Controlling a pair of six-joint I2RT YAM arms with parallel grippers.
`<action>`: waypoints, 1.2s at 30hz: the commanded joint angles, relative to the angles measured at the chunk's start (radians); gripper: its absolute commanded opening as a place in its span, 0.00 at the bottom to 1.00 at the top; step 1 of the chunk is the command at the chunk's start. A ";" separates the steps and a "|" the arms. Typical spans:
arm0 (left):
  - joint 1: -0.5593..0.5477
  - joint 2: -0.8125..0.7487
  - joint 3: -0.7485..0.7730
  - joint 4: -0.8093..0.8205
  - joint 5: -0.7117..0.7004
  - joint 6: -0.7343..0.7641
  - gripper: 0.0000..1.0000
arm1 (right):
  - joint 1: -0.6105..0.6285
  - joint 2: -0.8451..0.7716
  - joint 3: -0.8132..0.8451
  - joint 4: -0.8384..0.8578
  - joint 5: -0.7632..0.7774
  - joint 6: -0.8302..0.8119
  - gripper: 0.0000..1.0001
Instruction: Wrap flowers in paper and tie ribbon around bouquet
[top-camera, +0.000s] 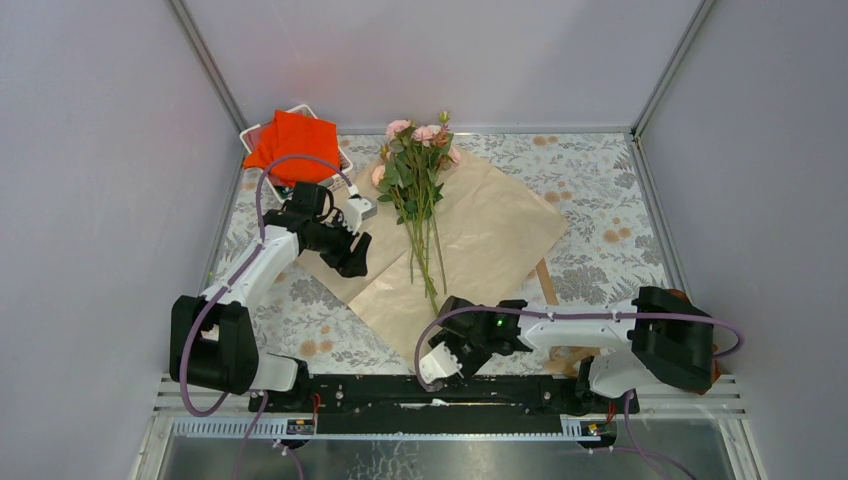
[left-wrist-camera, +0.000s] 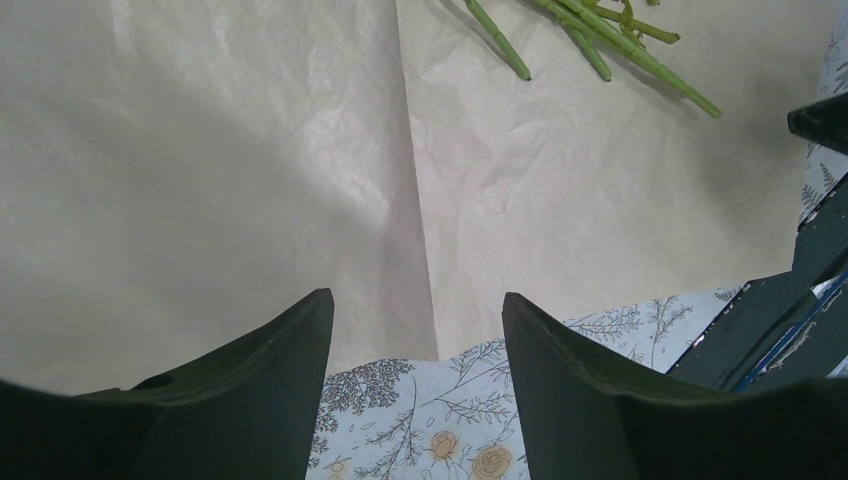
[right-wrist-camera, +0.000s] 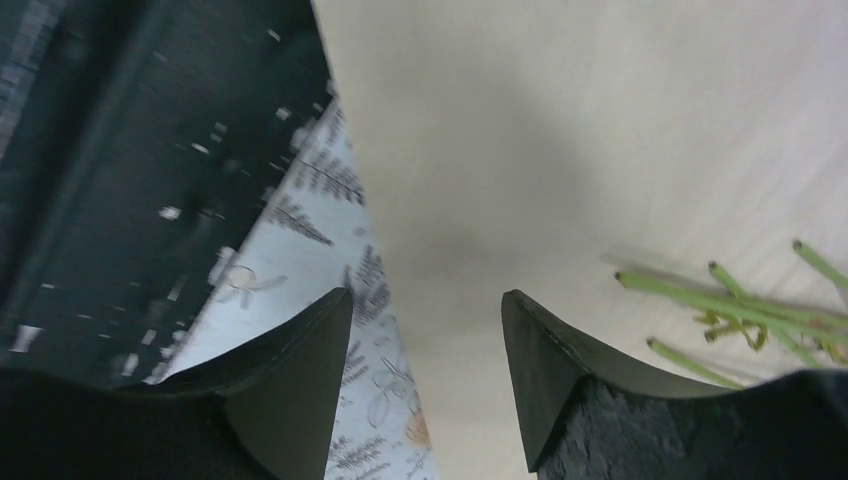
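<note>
The paper (top-camera: 490, 235) lies flat on the table, tan face up. The flowers (top-camera: 415, 165), pink roses with long green stems, rest on it with their heads at the far side. My left gripper (top-camera: 352, 256) hovers over the paper's left edge; in its wrist view it is open (left-wrist-camera: 417, 300), with the paper (left-wrist-camera: 250, 170) and stem ends (left-wrist-camera: 640, 65) ahead. My right gripper (top-camera: 445, 352) is at the paper's near corner, open (right-wrist-camera: 428, 295), straddling the paper's edge (right-wrist-camera: 560, 150) with stems (right-wrist-camera: 720, 305) to its right. A narrow tan ribbon (top-camera: 546, 282) lies by the paper's right edge.
An orange-red cloth (top-camera: 292, 145) sits in a small basket at the back left. The flowered tablecloth (top-camera: 600, 200) covers the table. A black rail (top-camera: 400, 390) runs along the near edge, close to my right gripper. Grey walls enclose three sides.
</note>
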 joint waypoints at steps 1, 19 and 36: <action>0.008 -0.019 -0.012 -0.009 0.012 0.016 0.70 | 0.051 -0.003 0.031 -0.028 -0.101 0.045 0.65; 0.008 -0.015 -0.015 -0.009 0.023 0.021 0.70 | 0.028 -0.084 -0.114 -0.008 0.306 -0.118 0.66; 0.008 -0.022 -0.027 -0.009 0.025 0.033 0.70 | 0.001 -0.036 -0.106 0.204 0.169 -0.048 0.52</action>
